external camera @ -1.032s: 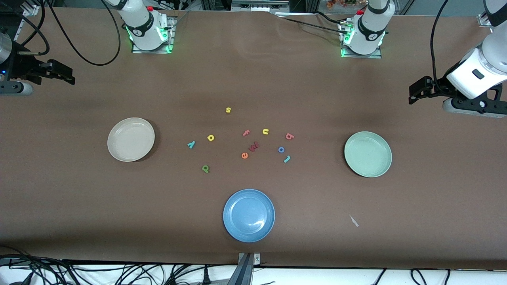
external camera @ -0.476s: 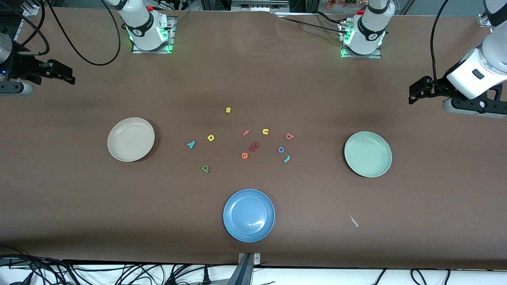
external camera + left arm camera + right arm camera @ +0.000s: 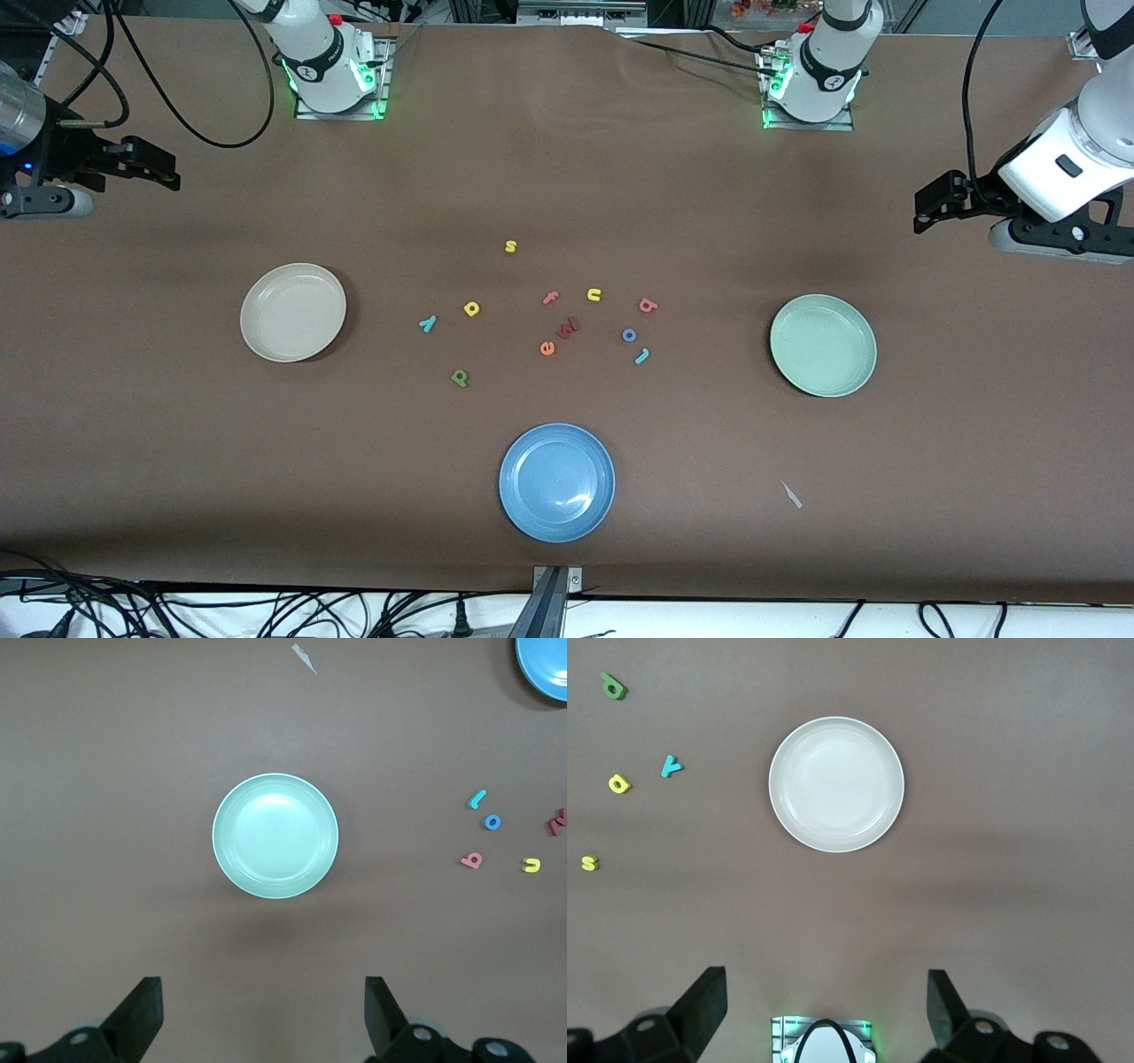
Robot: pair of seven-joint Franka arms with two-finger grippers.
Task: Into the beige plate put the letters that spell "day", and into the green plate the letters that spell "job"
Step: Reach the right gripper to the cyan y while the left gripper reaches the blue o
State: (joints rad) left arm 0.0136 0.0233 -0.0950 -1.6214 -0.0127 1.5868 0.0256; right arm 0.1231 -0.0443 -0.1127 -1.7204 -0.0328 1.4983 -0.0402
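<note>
The beige plate [image 3: 292, 312] is round, creamy and shallow, with nothing in it. It sits toward the right arm's end of the table. The green plate [image 3: 823, 345] is pale mint and just as big. It sits toward the left arm's end, also bare.

Eleven tiny foam letters lie between the two plates. The green d [image 3: 460, 377], yellow a [image 3: 471, 308] and teal y [image 3: 428, 323] lie at about 3 o'clock from the beige plate. The blue o [image 3: 629, 335], teal j [image 3: 642, 356] and pink b [image 3: 648, 306] lie at about 9 o'clock from the green plate.

There are three plates, counting the blue plate [image 3: 556, 481].

The left gripper [image 3: 264, 1014] hangs high in the air, fingers wide apart and holding nothing. The right gripper [image 3: 826, 1010] does the same.
</note>
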